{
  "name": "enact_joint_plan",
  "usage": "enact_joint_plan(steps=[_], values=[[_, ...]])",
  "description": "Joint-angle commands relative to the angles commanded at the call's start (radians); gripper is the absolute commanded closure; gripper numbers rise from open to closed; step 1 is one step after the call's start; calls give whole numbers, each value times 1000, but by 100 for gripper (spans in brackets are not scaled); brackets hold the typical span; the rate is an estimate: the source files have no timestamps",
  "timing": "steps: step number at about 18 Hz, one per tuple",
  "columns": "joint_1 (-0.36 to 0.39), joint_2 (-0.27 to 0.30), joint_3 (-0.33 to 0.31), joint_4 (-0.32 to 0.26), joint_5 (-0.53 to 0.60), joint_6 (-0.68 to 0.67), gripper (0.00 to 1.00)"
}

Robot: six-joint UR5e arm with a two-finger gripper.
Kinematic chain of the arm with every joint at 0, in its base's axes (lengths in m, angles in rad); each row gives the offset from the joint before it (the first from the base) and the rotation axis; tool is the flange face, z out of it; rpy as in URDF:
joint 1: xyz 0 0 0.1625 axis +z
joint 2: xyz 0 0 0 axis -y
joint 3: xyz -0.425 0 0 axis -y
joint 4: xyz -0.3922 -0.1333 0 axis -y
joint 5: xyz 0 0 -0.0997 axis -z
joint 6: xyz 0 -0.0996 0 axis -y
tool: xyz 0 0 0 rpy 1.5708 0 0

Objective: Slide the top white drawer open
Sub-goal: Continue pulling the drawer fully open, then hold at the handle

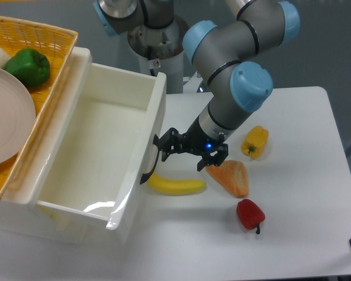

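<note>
The top white drawer stands slid far out of the cabinet, toward the right, and its deep inside is empty. Its black curved handle sits on the front wall facing the table. My gripper hangs just right of that front wall with its jaws spread open and nothing held. Its left finger is right beside the top of the handle; I cannot tell whether it touches. The lower drawer is hidden under the open one.
A yellow banana lies just below the gripper. An orange wedge, a yellow pepper and a red pepper lie to the right. A wicker basket on the cabinet holds a green pepper and a plate.
</note>
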Motion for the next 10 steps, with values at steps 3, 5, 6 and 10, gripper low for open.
enact_joint_plan(steps=[3, 5, 6, 10], values=[[0, -3, -8, 37, 46, 84, 0], [0, -6, -9, 37, 96, 176, 0], [0, -9, -11, 39, 119, 211, 0], [6, -14, -14, 88, 172, 244, 0]])
